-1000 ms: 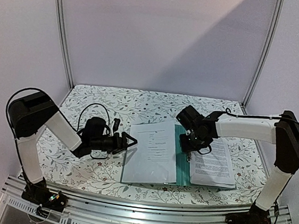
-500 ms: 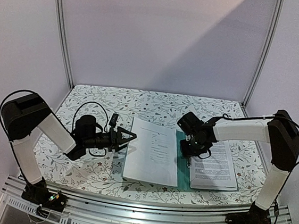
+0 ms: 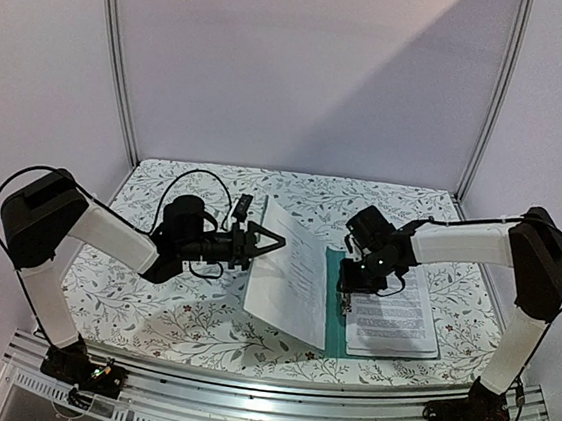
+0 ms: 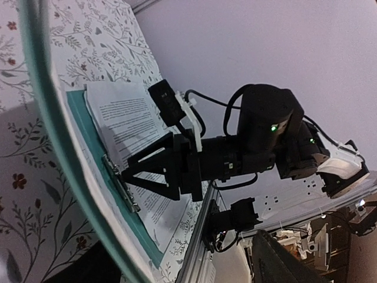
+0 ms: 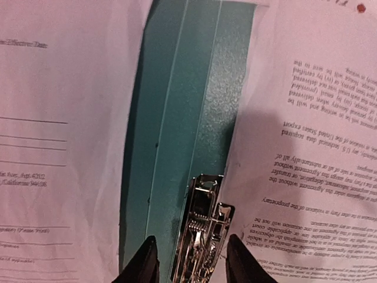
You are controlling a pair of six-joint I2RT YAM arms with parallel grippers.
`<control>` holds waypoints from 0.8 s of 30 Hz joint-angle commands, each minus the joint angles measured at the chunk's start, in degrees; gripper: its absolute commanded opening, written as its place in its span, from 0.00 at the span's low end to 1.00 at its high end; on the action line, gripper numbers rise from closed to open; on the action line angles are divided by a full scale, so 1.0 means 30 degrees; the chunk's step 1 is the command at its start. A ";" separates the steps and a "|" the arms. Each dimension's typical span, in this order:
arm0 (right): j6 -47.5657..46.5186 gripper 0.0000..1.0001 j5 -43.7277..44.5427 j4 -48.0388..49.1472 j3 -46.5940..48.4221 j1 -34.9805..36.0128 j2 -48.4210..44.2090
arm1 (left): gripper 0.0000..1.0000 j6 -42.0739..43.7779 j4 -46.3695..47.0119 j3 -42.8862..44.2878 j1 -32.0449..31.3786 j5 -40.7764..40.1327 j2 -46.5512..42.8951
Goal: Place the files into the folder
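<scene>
1. Teal folder (image 3: pixel 336 302) lies open on the flowered table (image 3: pixel 168 324), its left cover tilted up off the surface with a printed sheet (image 3: pixel 289 282) against it.
2. More files (image 3: pixel 395 318) lie flat on the folder's right half, beside the spine.
3. Right gripper (image 5: pixel 191 265) hangs over the silver clip (image 5: pixel 203 230), fingers parted either side of it, gripping nothing.
4. Left gripper (image 3: pixel 272 238) meets the raised cover's upper edge; whether its fingers pinch it, I cannot tell.
</scene>
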 commanded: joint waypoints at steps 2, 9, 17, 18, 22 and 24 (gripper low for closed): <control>0.0108 0.46 -0.1448 -0.0969 -0.0199 -0.1865 -0.3380 | 0.78 0.2514 -0.4038 0.2984 -0.1239 0.0058 -0.0477; -0.1009 0.52 -0.0296 -0.2718 -0.1063 -0.5759 -0.7608 | 0.99 0.6593 -1.1636 1.0623 -0.3529 -0.1268 0.2450; -0.2657 0.65 0.4846 -0.5369 0.0217 -0.7683 -1.1323 | 0.99 0.8179 -1.7219 2.3564 -0.7479 -0.2160 1.0073; -0.2733 0.66 0.5413 -0.5327 0.0065 -0.7706 -1.1593 | 1.00 0.7970 -1.7471 2.4595 -0.7687 -0.1803 1.0968; -0.2933 0.72 0.6559 -0.4975 -0.1023 -0.7754 -1.2703 | 0.99 0.8596 -1.9271 2.5746 -0.7663 -0.1501 1.1728; -0.2990 0.72 0.6681 -0.4715 -0.1587 -0.7735 -1.2897 | 0.99 1.0089 -2.0459 2.4923 -0.7439 -0.3240 1.0437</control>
